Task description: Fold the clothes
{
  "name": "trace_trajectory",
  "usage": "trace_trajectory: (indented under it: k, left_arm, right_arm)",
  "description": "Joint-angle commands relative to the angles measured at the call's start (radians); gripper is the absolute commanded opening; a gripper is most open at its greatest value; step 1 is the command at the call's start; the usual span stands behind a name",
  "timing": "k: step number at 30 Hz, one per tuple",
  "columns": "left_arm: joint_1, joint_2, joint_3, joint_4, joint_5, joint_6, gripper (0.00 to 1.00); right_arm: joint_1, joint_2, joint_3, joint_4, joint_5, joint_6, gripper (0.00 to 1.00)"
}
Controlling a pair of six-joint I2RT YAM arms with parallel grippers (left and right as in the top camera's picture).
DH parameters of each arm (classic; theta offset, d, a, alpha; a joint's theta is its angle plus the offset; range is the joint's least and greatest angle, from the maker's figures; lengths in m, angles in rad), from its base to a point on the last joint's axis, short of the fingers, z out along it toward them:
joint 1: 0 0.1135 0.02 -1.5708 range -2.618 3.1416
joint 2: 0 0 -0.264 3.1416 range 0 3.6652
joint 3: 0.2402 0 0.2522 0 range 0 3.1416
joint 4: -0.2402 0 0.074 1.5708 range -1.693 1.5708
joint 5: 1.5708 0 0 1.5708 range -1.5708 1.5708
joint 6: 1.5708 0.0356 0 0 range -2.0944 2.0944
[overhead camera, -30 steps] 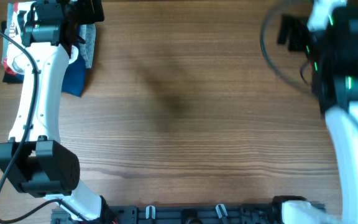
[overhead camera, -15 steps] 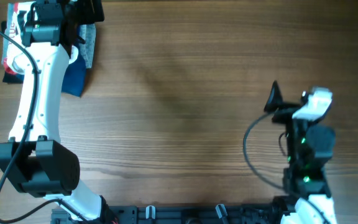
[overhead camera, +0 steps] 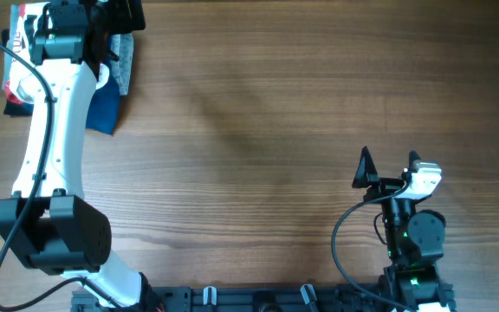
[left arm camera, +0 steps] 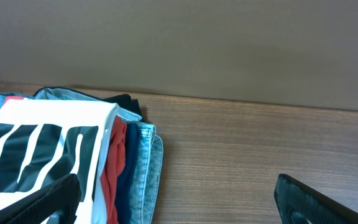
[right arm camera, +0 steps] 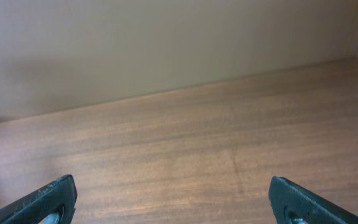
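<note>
The white T-shirt [left arm camera: 48, 134], its black lettering facing up, lies folded flat on top of a pile of garments at the far left corner of the table [left arm camera: 247, 155], with a red T-shirt [left arm camera: 114, 174] directly beneath it and a pale blue garment [left arm camera: 146, 168] at the pile's edge. The left gripper [left arm camera: 176, 190] hangs over the pile's near side, its jaws spread wide and gripping nothing. The right gripper [right arm camera: 169, 186], equally wide and empty, sits tucked back near its base over bare wood, well apart from the clothes. The folding itself looks finished and the shirt stacked. The likely next move is for the right arm to come to rest near its base.
</note>
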Motion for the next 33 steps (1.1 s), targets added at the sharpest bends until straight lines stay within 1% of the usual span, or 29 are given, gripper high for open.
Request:
trace_trajectory:
  k: [1, 5, 6, 9, 10, 15, 33]
  left_arm:
    - [-0.001, 0.008, -0.004, 0.003, 0.012, 0.015, 1.00]
    - [-0.001, 0.008, -0.004, 0.003, 0.012, 0.015, 1.00]
    - [-0.001, 0.008, -0.004, 0.003, 0.012, 0.015, 1.00]
    - [-0.001, 0.008, -0.004, 0.003, 0.012, 0.015, 1.00]
    - [-0.001, 0.008, -0.004, 0.003, 0.012, 0.015, 1.00]
    - [-0.001, 0.008, -0.004, 0.003, 0.012, 0.015, 1.00]
    - [-0.001, 0.008, -0.004, 0.003, 0.012, 0.015, 1.00]
  right_arm:
    - [0.005, -0.079, -0.002, -0.066, -0.018, 0.018, 1.00]
    - [0.005, -0.183, -0.002, -0.229, -0.064, 0.002, 1.00]
    - [0.005, -0.211, -0.002, -0.259, -0.090, -0.031, 1.00]
    - [0.005, -0.270, -0.002, -0.264, -0.177, -0.191, 1.00]
    - [0.005, -0.284, -0.002, -0.264, -0.178, -0.198, 1.00]
    - [0.005, -0.365, -0.002, -0.261, -0.163, -0.211, 1.00]
    - [0.005, -0.349, -0.002, -0.265, -0.163, -0.210, 1.00]
